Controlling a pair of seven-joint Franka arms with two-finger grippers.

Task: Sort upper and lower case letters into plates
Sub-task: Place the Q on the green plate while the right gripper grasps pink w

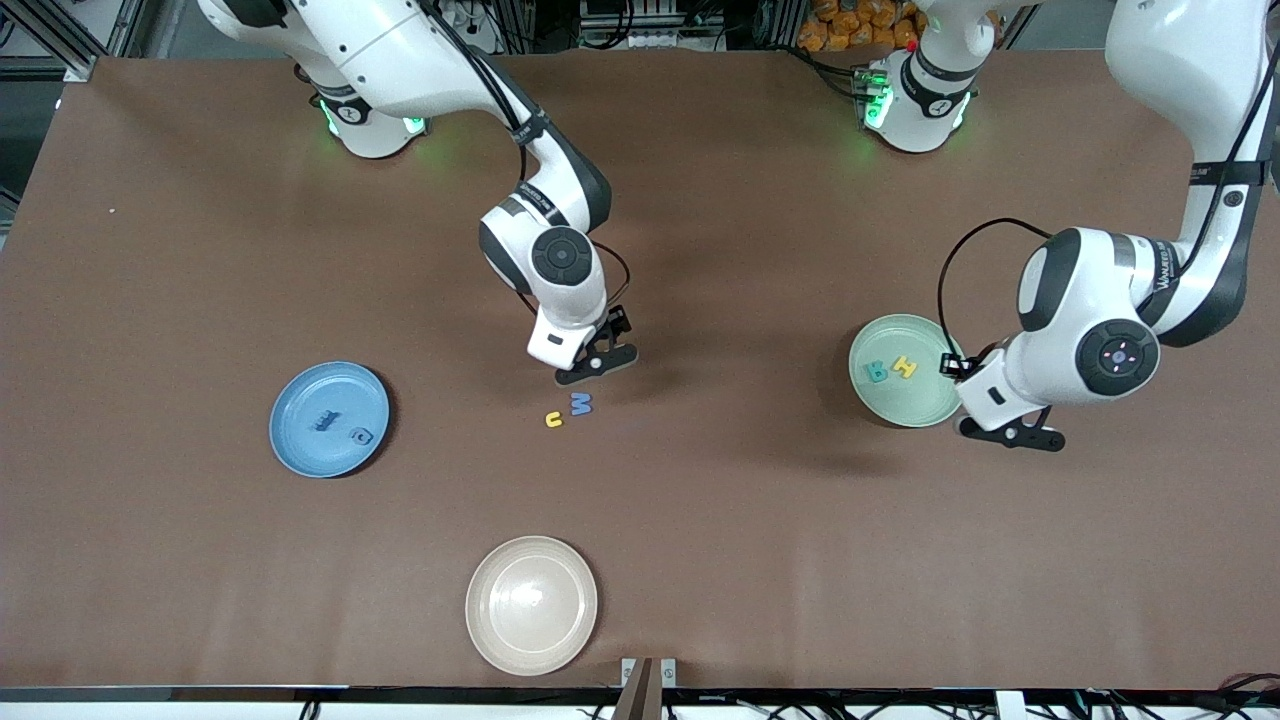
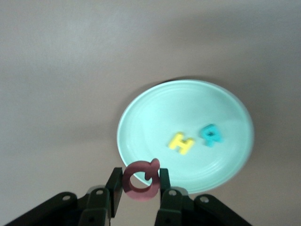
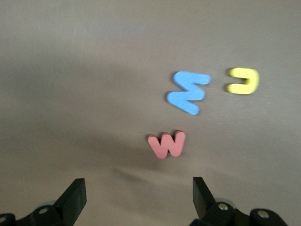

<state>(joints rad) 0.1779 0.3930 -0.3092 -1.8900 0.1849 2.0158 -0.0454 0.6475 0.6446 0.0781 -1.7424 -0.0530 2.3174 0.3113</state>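
Note:
My left gripper (image 2: pixel 140 179) is shut on a red ring-shaped letter (image 2: pixel 141 194) and hangs over the rim of the pale green plate (image 2: pixel 155 108), also marked (image 1: pixel 915 400). A yellow H (image 2: pixel 181 143) and a teal letter (image 2: pixel 212 135) lie in that plate. My right gripper (image 3: pixel 138 190) is open and holds nothing. It hovers over the table's middle, close to a red w (image 3: pixel 167 144). A blue M (image 1: pixel 581 403) and a yellow u (image 1: pixel 553 420) lie just past the w. The blue plate (image 1: pixel 310 390) holds two dark blue letters (image 1: pixel 325 420).
A cream-beige plate (image 1: pixel 531 605) sits near the table's front edge, nearer the front camera than the loose letters. Bare brown tabletop lies between the plates. The red w is hidden under my right gripper (image 1: pixel 597 362) in the front view.

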